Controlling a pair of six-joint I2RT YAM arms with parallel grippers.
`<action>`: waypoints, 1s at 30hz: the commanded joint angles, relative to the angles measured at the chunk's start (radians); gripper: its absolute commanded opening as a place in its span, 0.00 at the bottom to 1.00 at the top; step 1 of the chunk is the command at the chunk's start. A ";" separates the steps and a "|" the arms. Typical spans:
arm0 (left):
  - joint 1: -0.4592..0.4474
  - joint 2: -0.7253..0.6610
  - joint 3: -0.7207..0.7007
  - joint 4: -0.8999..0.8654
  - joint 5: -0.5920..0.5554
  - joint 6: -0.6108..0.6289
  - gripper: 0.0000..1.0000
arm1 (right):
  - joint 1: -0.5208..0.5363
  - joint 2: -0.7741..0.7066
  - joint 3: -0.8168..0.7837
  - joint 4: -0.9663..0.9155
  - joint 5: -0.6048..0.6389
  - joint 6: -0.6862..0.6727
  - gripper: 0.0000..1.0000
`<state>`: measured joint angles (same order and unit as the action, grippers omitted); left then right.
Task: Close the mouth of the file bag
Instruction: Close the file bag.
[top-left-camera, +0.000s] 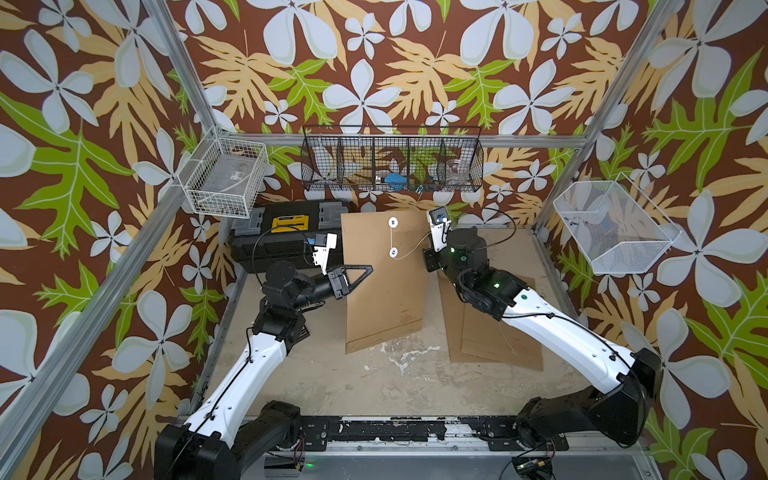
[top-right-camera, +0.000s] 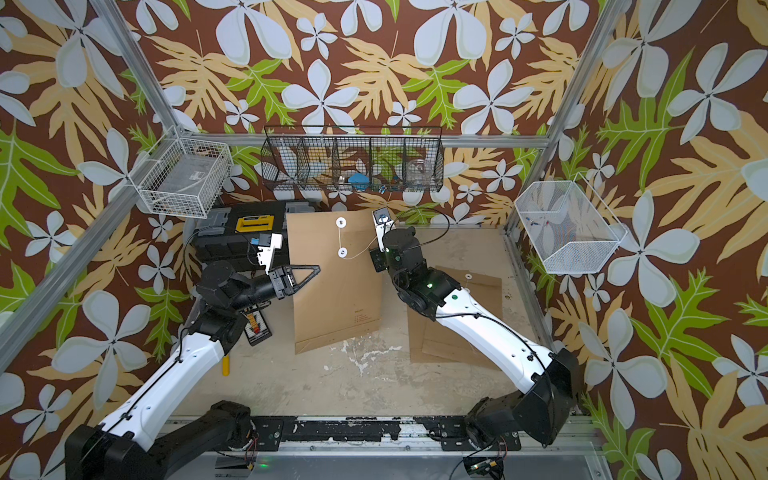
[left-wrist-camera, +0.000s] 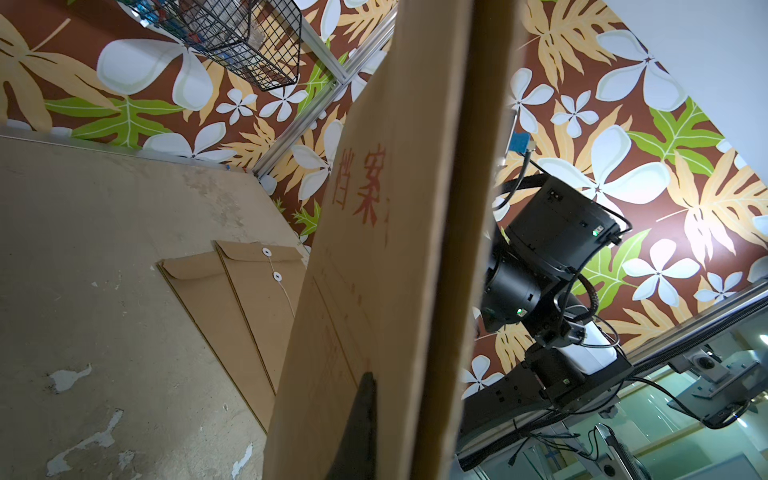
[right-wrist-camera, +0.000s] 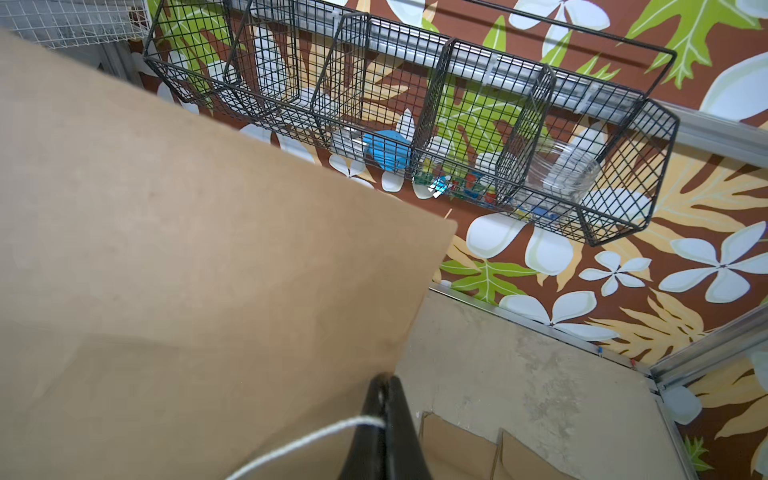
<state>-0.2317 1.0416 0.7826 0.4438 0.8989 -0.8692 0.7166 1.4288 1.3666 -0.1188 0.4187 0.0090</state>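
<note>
The file bag (top-left-camera: 382, 286) (top-right-camera: 336, 291) is a brown kraft envelope held up off the table, with two white discs (top-left-camera: 393, 222) (top-left-camera: 393, 252) near its top. My left gripper (top-left-camera: 368, 270) (top-right-camera: 316, 269) is shut on its left edge. In the left wrist view one black finger (left-wrist-camera: 357, 428) presses the bag's printed face (left-wrist-camera: 374, 249); the other finger is hidden behind it. A white string (top-left-camera: 411, 249) (right-wrist-camera: 316, 438) runs from the lower disc to my right gripper (top-left-camera: 430, 237) (right-wrist-camera: 384, 380), which is shut on it beside the bag's right edge (right-wrist-camera: 208, 270).
Two more brown file bags (top-left-camera: 494, 332) (left-wrist-camera: 232, 299) lie flat on the table under the right arm. A black toolbox (top-left-camera: 286, 237) stands at the back left. A black wire basket (top-left-camera: 390, 162) hangs on the back wall, and white baskets (top-left-camera: 224, 178) (top-left-camera: 611, 228) hang on the sides.
</note>
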 joint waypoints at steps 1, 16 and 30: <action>0.002 -0.005 -0.007 0.012 0.024 0.007 0.00 | 0.010 -0.012 0.014 0.027 0.055 -0.028 0.00; 0.001 0.009 -0.010 -0.012 0.022 0.018 0.00 | 0.083 -0.060 -0.001 0.016 0.180 -0.089 0.00; -0.010 -0.022 -0.027 -0.017 0.066 0.025 0.00 | 0.085 -0.012 0.019 0.119 0.217 -0.240 0.00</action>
<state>-0.2356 1.0267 0.7616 0.4080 0.9337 -0.8608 0.8005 1.4117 1.3716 -0.0540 0.6216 -0.1913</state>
